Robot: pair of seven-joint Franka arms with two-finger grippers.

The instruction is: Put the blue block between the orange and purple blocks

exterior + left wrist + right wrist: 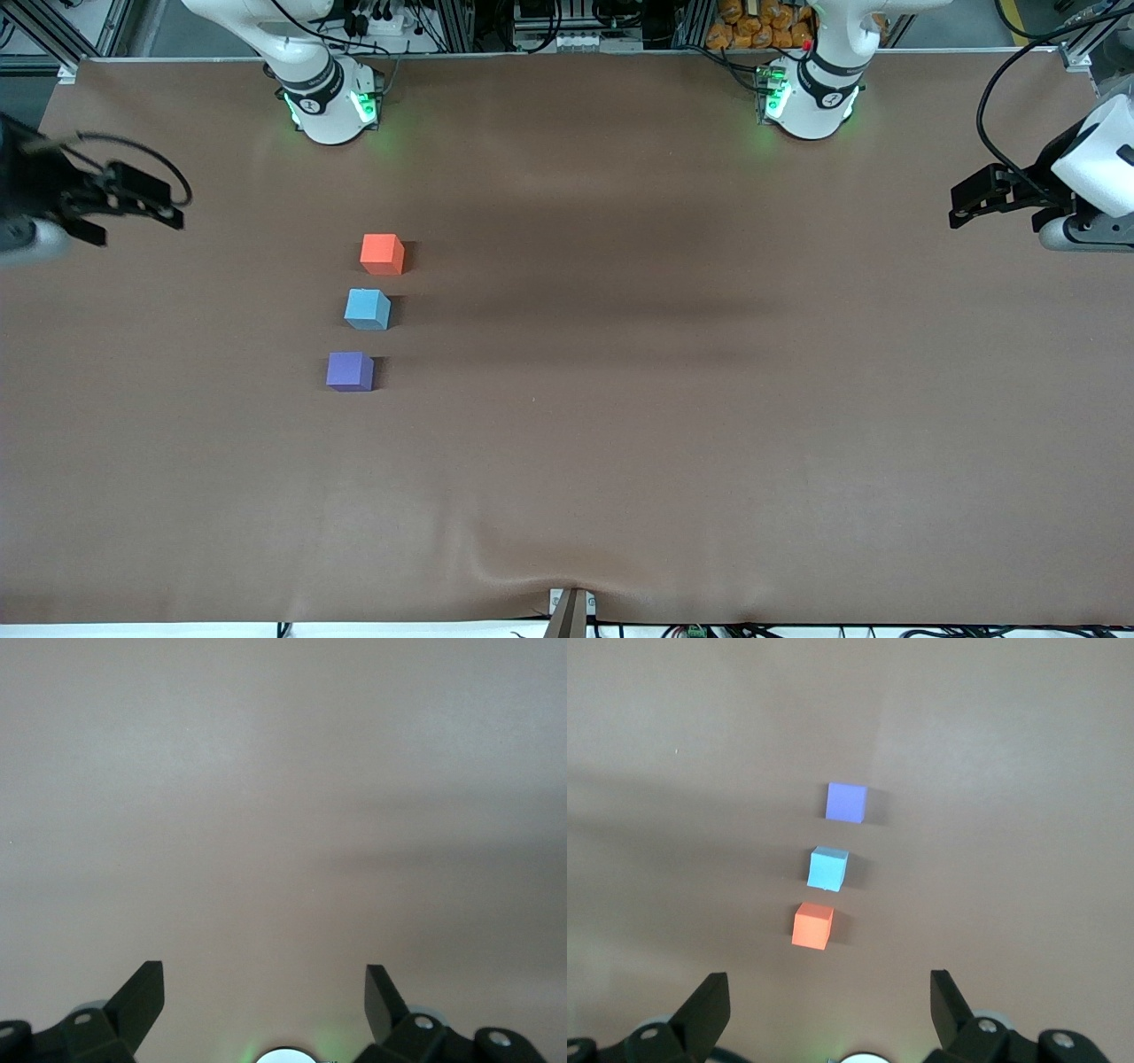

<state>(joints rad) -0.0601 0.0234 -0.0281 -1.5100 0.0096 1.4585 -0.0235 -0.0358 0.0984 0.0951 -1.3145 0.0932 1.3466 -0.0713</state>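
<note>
The blue block (pixel 367 309) sits on the table between the orange block (pixel 383 253) and the purple block (pixel 350 371), in one short row with small gaps. The orange block is farthest from the front camera and the purple block nearest. The right wrist view shows the same row: orange (pixel 812 926), blue (pixel 828 868), purple (pixel 845 802). My right gripper (pixel 166 206) is open and empty, raised over the right arm's end of the table, away from the blocks. My left gripper (pixel 961 204) is open and empty over the left arm's end, and its wrist view shows only bare table between its fingers (pixel 142 992).
The brown table mat (pixel 673 399) covers the whole surface. The two arm bases (pixel 328 102) (pixel 811 97) stand along the table's edge farthest from the front camera. A small mount (pixel 570 611) sits at the nearest edge.
</note>
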